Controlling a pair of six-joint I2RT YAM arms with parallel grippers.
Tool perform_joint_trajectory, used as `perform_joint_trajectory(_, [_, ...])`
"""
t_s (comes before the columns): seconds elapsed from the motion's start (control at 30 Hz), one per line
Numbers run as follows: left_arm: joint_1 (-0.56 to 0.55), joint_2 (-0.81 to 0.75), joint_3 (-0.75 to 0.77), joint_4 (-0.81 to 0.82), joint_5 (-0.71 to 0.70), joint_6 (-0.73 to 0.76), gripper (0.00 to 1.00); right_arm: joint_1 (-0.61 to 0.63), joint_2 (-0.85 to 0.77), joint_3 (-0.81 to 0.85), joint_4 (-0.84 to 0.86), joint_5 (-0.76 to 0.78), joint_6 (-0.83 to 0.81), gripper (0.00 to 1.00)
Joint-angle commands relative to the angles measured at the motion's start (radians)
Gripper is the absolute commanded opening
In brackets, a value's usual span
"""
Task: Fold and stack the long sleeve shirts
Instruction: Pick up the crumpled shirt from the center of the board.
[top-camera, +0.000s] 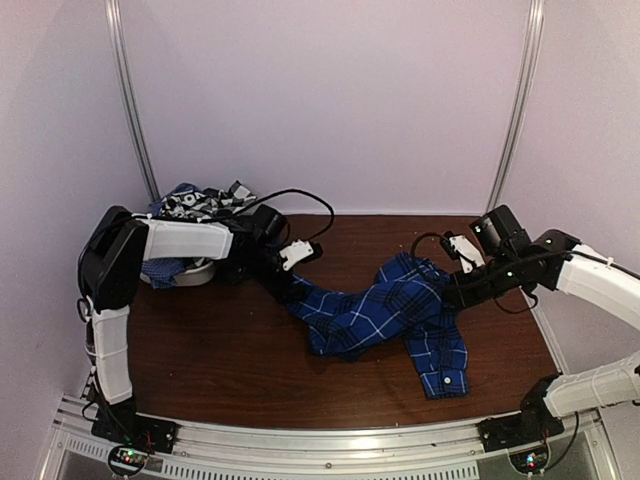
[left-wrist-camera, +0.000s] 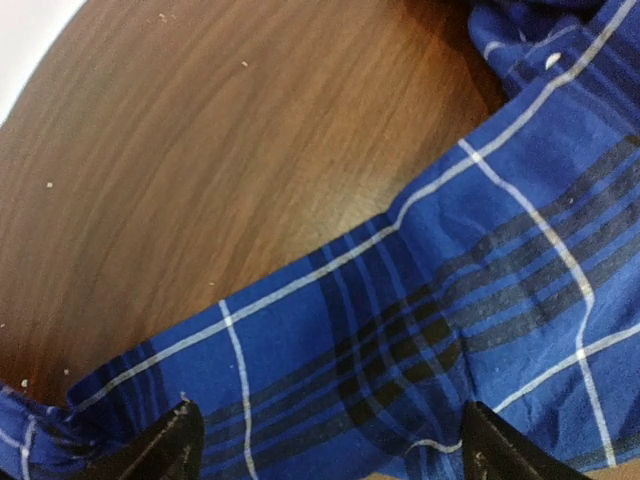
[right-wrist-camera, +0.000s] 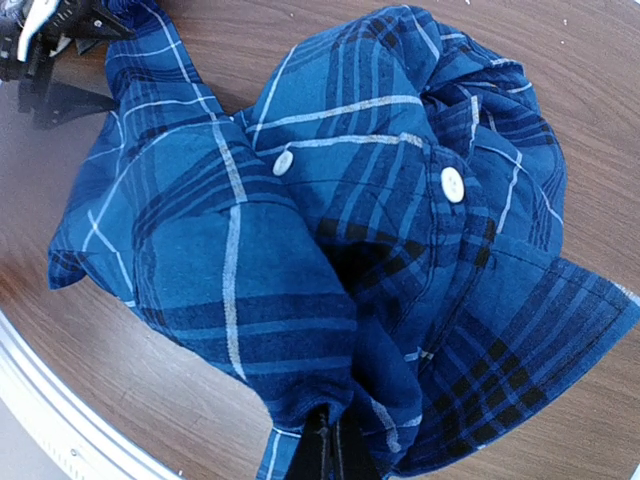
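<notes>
Now blue shirt (top-camera: 385, 310) bunched in middle. Right gripper (right-wrist-camera: 330, 450) pinches its 3 o'clock edge; left gripper (left-wrist-camera: 328, 456) open above 9 o'clock end. Might grab two layers, shirt stays lumpy.

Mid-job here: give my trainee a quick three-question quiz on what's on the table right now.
1. True or false: the right tool is shut on the royal-blue plaid cloth shirt.
2. The left tool is: A) open, straddling the shirt's edge; B) shut on a sleeve; C) out of view.
3. Fill in: the heap of other patterned cloth shirts lies at the dark brown wooden table's back ____ corner.
Key: 1 true; 2 A; 3 left.
</notes>
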Motion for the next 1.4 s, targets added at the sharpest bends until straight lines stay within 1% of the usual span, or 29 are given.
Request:
perform_joint_trajectory(0.0, [-0.001,0.059,0.074,-0.082,0.065,0.069,0.86,-0.003,-0.060,-0.046,0.043,-0.044,0.079,0.00])
perform_joint_trajectory(0.07, [0.000,0.074,0.091,-0.093,0.092,0.071,0.79,-0.002,-0.079,-0.067,0.051,-0.041,0.100,0.00])
perform_joint_trajectory(0.17, [0.006,0.086,0.094,-0.094,0.119,0.066,0.61,-0.002,-0.091,-0.086,0.048,-0.035,0.114,0.00])
perform_joint_trajectory(0.27, [0.013,0.096,0.099,-0.094,0.136,0.047,0.36,-0.002,-0.098,-0.098,0.048,-0.030,0.121,0.00])
perform_joint_trajectory(0.3, [0.016,0.097,0.102,-0.095,0.140,0.040,0.26,-0.002,-0.100,-0.097,0.047,-0.028,0.120,0.00])
perform_joint_trajectory(0.33, [0.018,0.097,0.104,-0.094,0.138,0.032,0.14,-0.002,-0.099,-0.092,0.048,-0.023,0.123,0.00])
perform_joint_trajectory(0.37, [0.020,0.095,0.106,-0.095,0.130,0.021,0.05,-0.002,-0.100,-0.086,0.048,-0.019,0.124,0.00])
perform_joint_trajectory(0.4, [0.022,0.091,0.107,-0.094,0.119,0.008,0.00,-0.002,-0.100,-0.078,0.048,-0.014,0.126,0.00])
perform_joint_trajectory(0.5, [0.040,0.056,0.115,-0.089,0.081,-0.042,0.00,-0.003,-0.098,-0.040,0.046,0.011,0.126,0.00])
perform_joint_trajectory(0.6, [0.072,-0.034,0.123,-0.074,0.057,-0.109,0.00,-0.002,-0.082,0.034,0.014,0.067,0.111,0.00])
perform_joint_trajectory(0.77, [0.107,-0.245,0.184,-0.079,0.007,-0.188,0.00,-0.005,-0.029,0.242,-0.040,0.193,0.066,0.00])
perform_joint_trajectory(0.87, [0.106,-0.332,0.255,-0.081,0.006,-0.244,0.00,-0.005,0.016,0.400,-0.037,0.191,0.018,0.00])
perform_joint_trajectory(0.97, [0.106,-0.384,0.348,-0.076,0.044,-0.326,0.00,-0.005,0.072,0.530,-0.024,0.160,-0.034,0.00])
perform_joint_trajectory(1.03, [0.106,-0.409,0.400,-0.071,0.044,-0.384,0.00,-0.006,0.110,0.622,-0.035,0.125,-0.064,0.00])
perform_joint_trajectory(1.23, [0.106,-0.465,0.542,-0.058,-0.049,-0.462,0.00,-0.006,0.215,0.888,-0.115,0.142,-0.141,0.00])
perform_joint_trajectory(1.37, [0.106,-0.466,0.607,-0.073,-0.097,-0.474,0.00,-0.005,0.251,0.999,-0.144,0.153,-0.160,0.00])
